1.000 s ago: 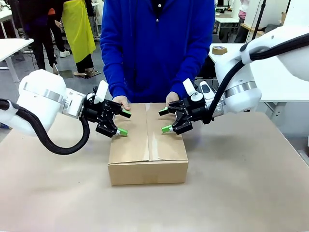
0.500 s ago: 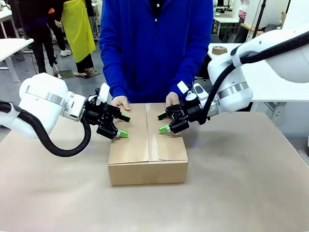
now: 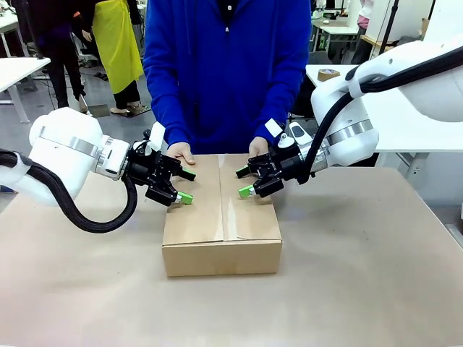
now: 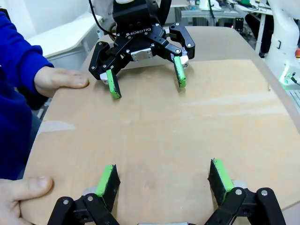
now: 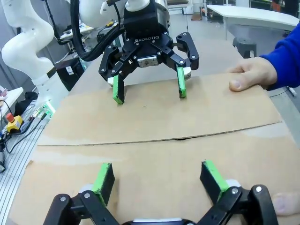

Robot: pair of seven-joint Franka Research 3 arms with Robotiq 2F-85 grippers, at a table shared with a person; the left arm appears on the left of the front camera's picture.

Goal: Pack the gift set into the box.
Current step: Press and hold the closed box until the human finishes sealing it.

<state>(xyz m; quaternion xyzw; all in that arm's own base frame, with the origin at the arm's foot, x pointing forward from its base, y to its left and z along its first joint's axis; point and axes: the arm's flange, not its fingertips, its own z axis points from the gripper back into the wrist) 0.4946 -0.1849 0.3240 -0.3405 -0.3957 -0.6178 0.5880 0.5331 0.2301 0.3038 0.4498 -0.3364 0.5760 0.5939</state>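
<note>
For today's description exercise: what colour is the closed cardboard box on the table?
Plain brown; the box shows best in the front view.

Bright, even light from above. Soft, faint shadows on the table (image 3: 362, 275) beside the box (image 3: 221, 217). Wrist views bow outward at edges; front view sharp.

Matt, seemingly smooth cardboard box (image 3: 195, 217)
</note>
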